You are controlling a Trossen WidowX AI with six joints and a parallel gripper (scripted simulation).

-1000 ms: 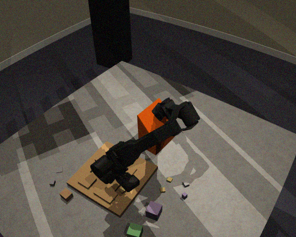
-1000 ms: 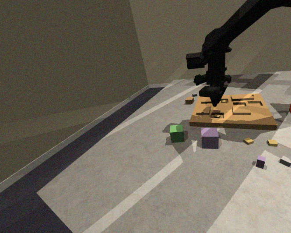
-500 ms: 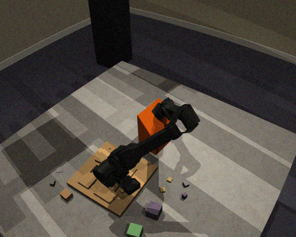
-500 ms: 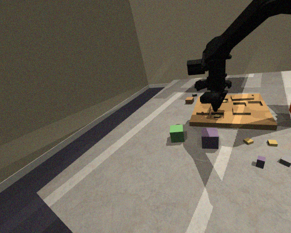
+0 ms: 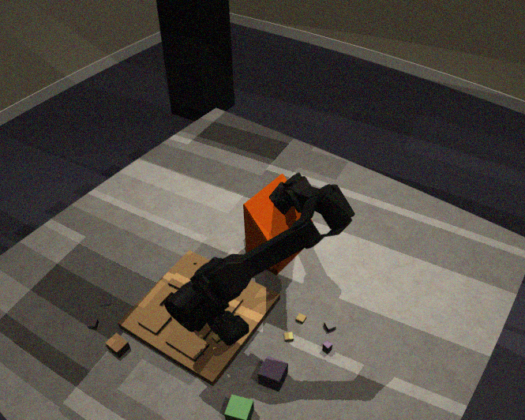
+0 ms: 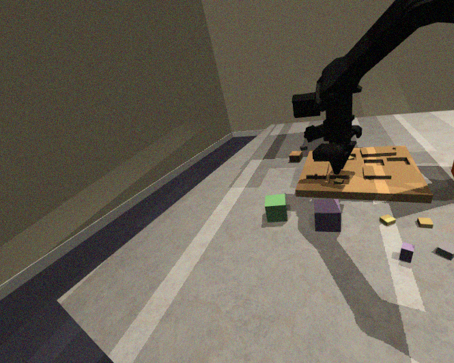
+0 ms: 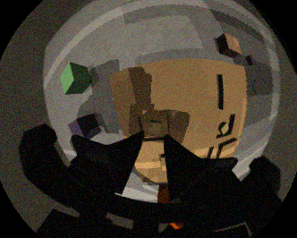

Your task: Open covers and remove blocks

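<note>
The wooden puzzle board (image 5: 211,371) (image 6: 409,182) (image 7: 182,80) has raised cover plates (image 5: 186,343) (image 6: 377,171) and several wells. My gripper (image 6: 337,171) (image 7: 154,135) is open part way with nothing between its fingers, pointing down just above the board's near-left part in the exterior view. A small yellowish block (image 6: 338,181) sits in a well below the fingertips. An open well (image 6: 398,160) farther back looks empty. Two small yellow blocks (image 5: 300,318) (image 6: 387,220) lie on the table beside the board. The arm hides part of the board in the top view.
A green cube (image 5: 239,406) (image 6: 276,207) (image 7: 76,79) and a purple cube (image 5: 272,373) (image 6: 327,215) stand near the board. A brown block (image 5: 118,344) (image 6: 295,156) (image 7: 229,45) lies off another side. A small purple block (image 5: 327,346) (image 6: 406,252) and a dark piece (image 6: 447,250) lie farther out. An orange box (image 5: 264,214) stands behind.
</note>
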